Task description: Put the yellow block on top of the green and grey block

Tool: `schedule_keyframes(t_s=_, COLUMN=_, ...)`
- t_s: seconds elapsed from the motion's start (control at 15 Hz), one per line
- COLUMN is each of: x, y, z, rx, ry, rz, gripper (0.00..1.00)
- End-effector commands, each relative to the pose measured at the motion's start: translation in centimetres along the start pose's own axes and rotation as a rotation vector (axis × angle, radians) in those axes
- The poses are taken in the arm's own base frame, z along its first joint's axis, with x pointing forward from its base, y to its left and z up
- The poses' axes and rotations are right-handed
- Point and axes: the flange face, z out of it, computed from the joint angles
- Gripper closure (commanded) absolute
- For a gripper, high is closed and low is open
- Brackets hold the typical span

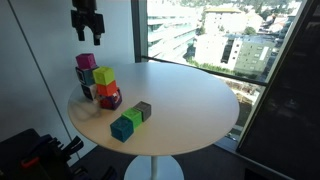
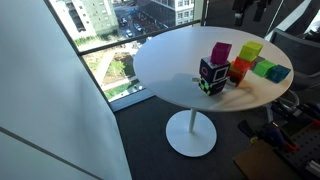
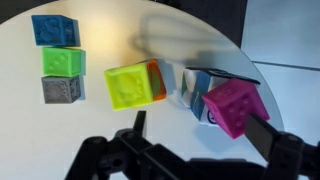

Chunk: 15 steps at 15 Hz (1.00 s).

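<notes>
Robotiq gripper (image 1: 89,37) hovering high above the clustered cubes, jaws spread and empty, apparently staged for a vertical descent. The yellow block (image 3: 128,85) sits atop an orange cube (image 3: 157,80), its sides exposed for pinching. In the wrist view, the green and grey block (image 3: 62,66) lies at its 9 o'clock, tops bare; a teal-blue cube (image 3: 55,30) adjoins the pair at 12 o'clock.

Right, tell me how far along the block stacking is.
Done: nothing yet. The small lime-yellow cube sits on an orange cube, apart from the bright green cube and dark grey cube, both bare on top. In hand: the gripper hangs open and empty above the cluster. Left: grasp, carry, place.
</notes>
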Motion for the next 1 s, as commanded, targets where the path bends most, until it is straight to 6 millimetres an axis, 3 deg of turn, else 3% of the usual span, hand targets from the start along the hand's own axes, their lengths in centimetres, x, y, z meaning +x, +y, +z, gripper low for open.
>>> schedule_keyframes(t_s=0.0, x=-1.4, y=1.6, z=0.2, rx=-0.021, ry=0.054, rz=0.011, gripper=0.0)
schedule_keyframes(t_s=0.6, x=-3.6, y=5.4, z=3.0, rx=-0.039, ry=0.106, rz=0.051, gripper=0.0)
schedule_keyframes(t_s=0.93, x=-3.9, y=6.2, z=4.8, rx=-0.047, ry=0.086, rz=0.027, gripper=0.0)
